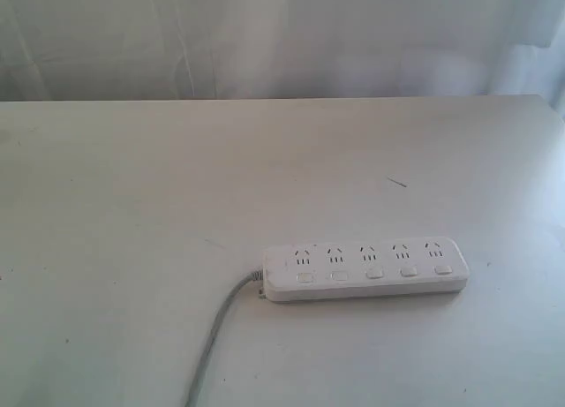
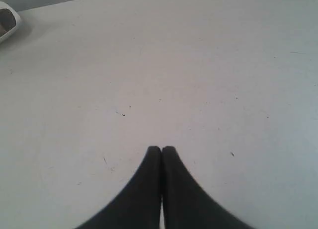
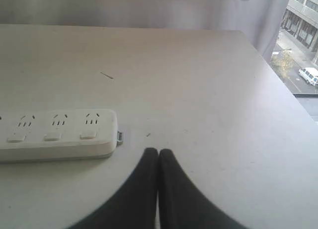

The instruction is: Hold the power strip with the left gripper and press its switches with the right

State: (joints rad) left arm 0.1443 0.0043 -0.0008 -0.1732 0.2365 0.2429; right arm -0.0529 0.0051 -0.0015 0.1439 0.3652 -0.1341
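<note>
Exterior view: the long flat white plastic power strip point(image 1: 366, 268) lies flat on the white table point(image 1: 132, 204), at about 5 o'clock from the table's middle. Its five sockets face up, and its row of five small white rounded-rectangle switches point(image 1: 374, 272) runs along the near edge. A grey cord point(image 1: 216, 332) leaves the strip's 9 o'clock end and trails off toward 7 o'clock. A pale curtain point(image 1: 282, 36) hangs behind at 12 o'clock. Neither arm shows here, and nothing touches the strip.

Left wrist view: the left gripper point(image 2: 161, 149), with slim black fingers, is pressed together and empty over bare table. Taking the way the fingers point as 12 o'clock, the rounded white rim of an open container, brownish inside, sits well apart at about 10 o'clock.

Right wrist view: the right gripper point(image 3: 158, 152), also black, has its tips pressed together with nothing between them. The strip's free end point(image 3: 59, 134) lies near, at about 10 o'clock from the fingertips and not touching them. Three of its switches point(image 3: 52, 136) show. Beyond the table edge a window shows a street with a white van point(image 3: 309, 75).

Progress, as I judge it: nothing is done. The strip is not yet held and no switch is pressed, so the hold and all five presses remain.

A container appears in part in the left wrist view only.
</note>
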